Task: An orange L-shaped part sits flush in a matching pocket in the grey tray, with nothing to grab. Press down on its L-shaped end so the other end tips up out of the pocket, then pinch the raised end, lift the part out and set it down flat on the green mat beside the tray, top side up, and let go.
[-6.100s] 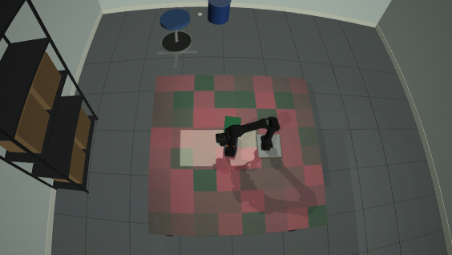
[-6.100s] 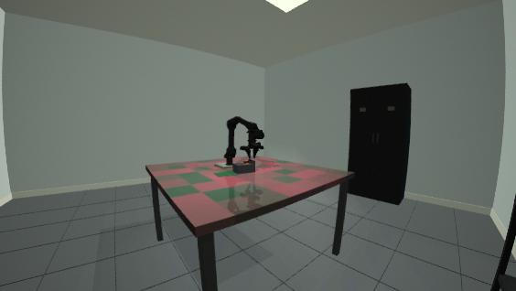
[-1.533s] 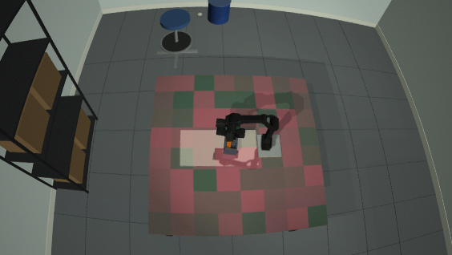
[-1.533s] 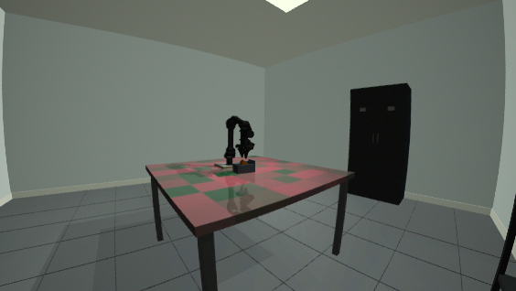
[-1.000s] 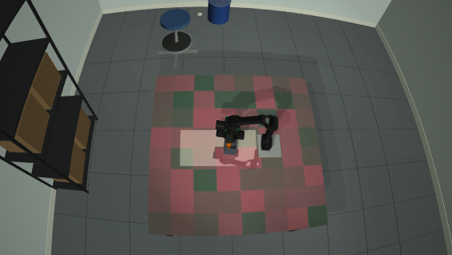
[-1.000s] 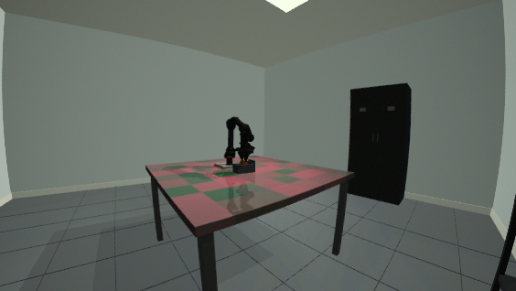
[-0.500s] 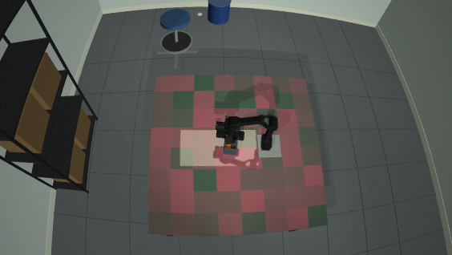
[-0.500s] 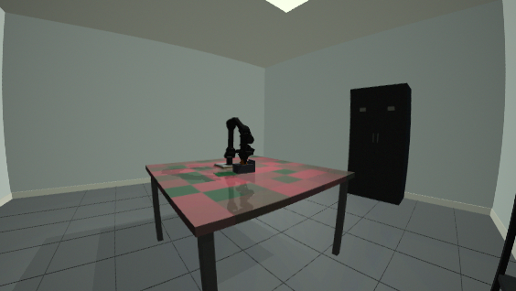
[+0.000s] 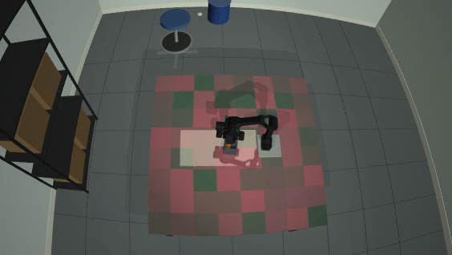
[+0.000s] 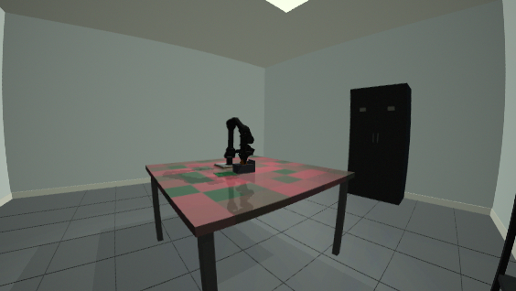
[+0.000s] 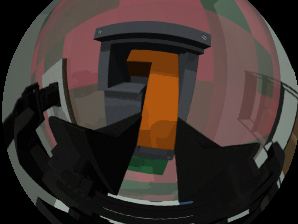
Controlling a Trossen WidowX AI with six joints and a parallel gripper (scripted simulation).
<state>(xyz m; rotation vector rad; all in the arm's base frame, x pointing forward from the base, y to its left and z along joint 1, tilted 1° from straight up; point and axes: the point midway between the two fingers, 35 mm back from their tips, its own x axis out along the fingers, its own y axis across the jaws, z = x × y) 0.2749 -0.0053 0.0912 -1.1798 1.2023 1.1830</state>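
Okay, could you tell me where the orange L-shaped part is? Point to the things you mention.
In the wrist view, the orange L-shaped part (image 11: 162, 95) (image 9: 228, 146) is pinched by the gripper (image 11: 158, 119), its L-shaped end at the grey tray (image 11: 192, 85) (image 9: 230, 151).

a square-cornered table (image 9: 204, 202) (image 10: 256, 192) (image 11: 225, 100) with a patchwork top of pink, green and brownish squares stands on dark legs. directly on it sit the grey tray (image 9: 231, 151) (image 10: 244, 169) (image 11: 150, 31), a pale base plate (image 9: 276, 153) (image 10: 220, 165) near it, and, mostly hidden from above, what seems the green mat (image 10: 225, 174) (image 11: 150, 165) beside the tray.

Blue stool (image 9: 175, 19), blue bin (image 9: 219, 13), black cabinet (image 10: 380, 144).
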